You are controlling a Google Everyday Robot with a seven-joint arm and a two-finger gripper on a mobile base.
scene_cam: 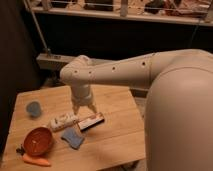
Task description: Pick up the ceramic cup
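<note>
The ceramic cup point(33, 108) is small, round and dull blue-grey. It stands upright near the left edge of the wooden table point(117, 135). My gripper point(84, 109) hangs from the white arm above the table's middle, well to the right of the cup and apart from it. It hovers well above a white packet point(63, 121) and a dark bar-shaped package point(91, 121). Nothing is held in it.
An orange-red bowl point(38, 141) sits at the front left, with an orange carrot-like item point(36, 160) before it. A flat blue sponge point(73, 137) lies right of the bowl. My arm's bulky white body fills the right side. A dark rail and shelf run behind the table.
</note>
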